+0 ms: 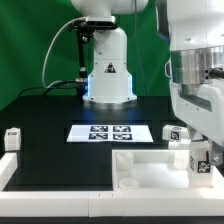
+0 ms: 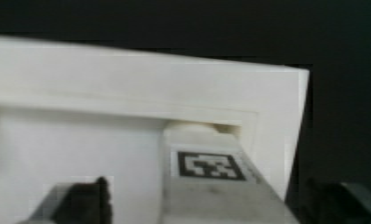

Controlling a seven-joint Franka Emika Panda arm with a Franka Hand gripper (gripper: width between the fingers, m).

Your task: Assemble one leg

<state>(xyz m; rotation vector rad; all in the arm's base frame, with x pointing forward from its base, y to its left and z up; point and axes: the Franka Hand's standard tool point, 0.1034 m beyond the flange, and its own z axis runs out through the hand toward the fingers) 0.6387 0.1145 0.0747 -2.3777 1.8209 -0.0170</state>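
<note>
Marker board (image 1: 112, 132) lies mid-table; tabletop (image 1: 140, 172) in front of it; a leg (image 1: 199, 156) stands at the tabletop's right corner in the exterior view.
</note>
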